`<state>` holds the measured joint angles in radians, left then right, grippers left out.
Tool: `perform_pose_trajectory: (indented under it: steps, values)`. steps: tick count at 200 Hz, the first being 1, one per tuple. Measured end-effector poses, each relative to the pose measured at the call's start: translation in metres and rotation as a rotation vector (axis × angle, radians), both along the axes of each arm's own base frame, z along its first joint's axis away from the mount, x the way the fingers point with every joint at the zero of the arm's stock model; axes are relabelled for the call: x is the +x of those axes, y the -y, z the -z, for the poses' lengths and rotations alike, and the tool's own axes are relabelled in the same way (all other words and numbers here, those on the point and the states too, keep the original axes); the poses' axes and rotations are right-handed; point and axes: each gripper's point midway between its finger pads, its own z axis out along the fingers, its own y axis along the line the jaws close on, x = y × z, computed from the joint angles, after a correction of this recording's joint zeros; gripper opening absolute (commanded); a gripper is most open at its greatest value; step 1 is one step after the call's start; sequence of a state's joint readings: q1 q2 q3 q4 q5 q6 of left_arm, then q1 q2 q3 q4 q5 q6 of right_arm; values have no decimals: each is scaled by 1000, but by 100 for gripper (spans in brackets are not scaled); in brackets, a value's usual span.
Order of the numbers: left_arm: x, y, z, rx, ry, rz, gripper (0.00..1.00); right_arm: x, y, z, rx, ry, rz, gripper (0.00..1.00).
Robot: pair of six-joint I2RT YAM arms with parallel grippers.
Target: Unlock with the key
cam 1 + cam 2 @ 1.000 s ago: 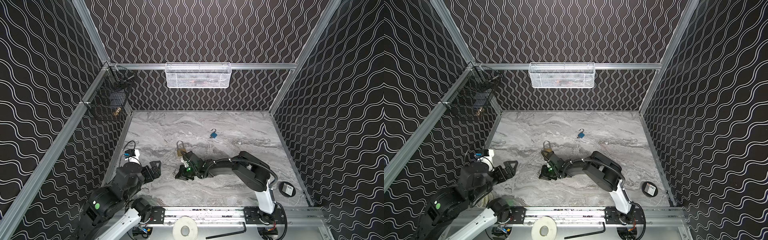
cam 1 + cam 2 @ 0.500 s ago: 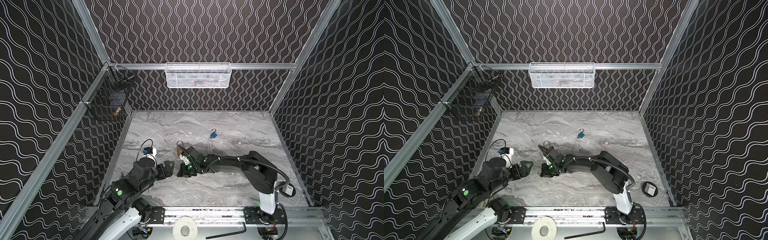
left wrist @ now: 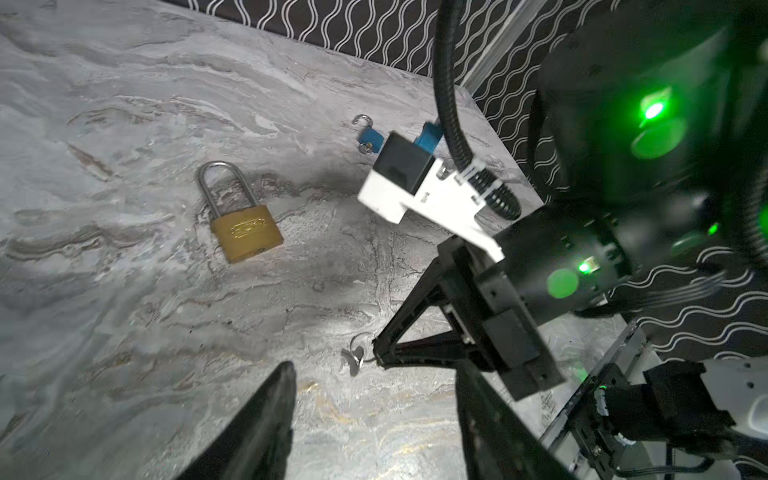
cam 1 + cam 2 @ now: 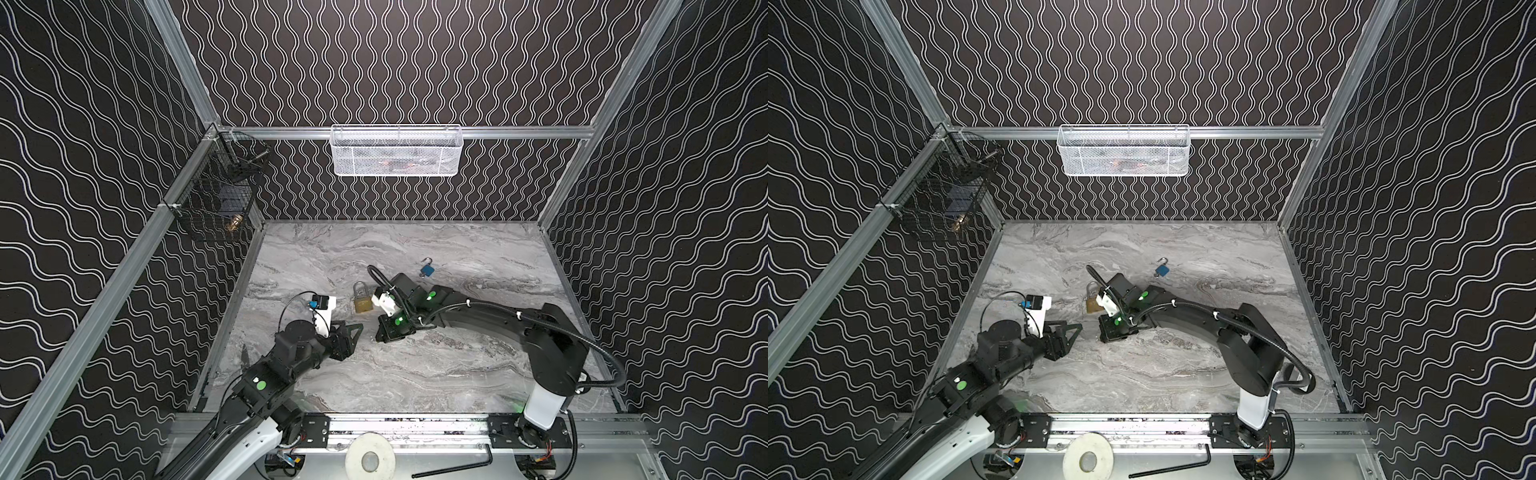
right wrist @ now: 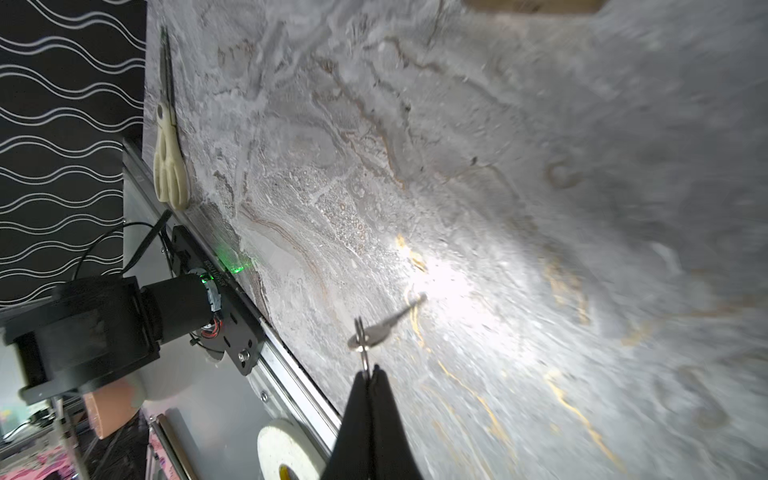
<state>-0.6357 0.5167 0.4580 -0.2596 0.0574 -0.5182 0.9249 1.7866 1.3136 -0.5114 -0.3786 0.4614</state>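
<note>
2 padlocks are seen on the marble surface (image 4: 457, 374). The brass padlock (image 4: 363, 300) lies at the centre of both top views, with a blue padlock (image 4: 427, 270) to its upper right. The key (image 5: 386, 326) is held in the clenched jaws of the right gripper (image 5: 370, 376), just below the brass padlock. The left gripper (image 4: 354, 333) is closing its jaws, grasping nothing.

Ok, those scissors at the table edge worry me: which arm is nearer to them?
Left. The left arm passes close by the scissors; the right gripper, pinching the key ring, is farther out, mid-table.
</note>
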Motion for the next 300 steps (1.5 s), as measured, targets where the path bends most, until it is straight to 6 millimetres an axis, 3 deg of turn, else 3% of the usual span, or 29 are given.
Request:
perform_pose_trajectory:
  steps: [57, 126, 163, 225, 300]
  values:
    - [12, 17, -10, -16, 220, 72, 57, 15, 22, -25, -22, 45, 10, 0]
    - [3, 41, 6, 31, 403, 179, 54, 27, 23, -60, 10, 113, 2, 0]
    - [1, 47, -5, 42, 504, 199, 54, 29, 24, -81, 40, 155, 4, 0]
    - [7, 51, -3, 119, 579, 205, 46, 27, 25, -93, 65, 173, 3, 0]
    - [20, 59, 15, 176, 567, 200, 43, 21, 24, -105, 102, 169, -11, 0]
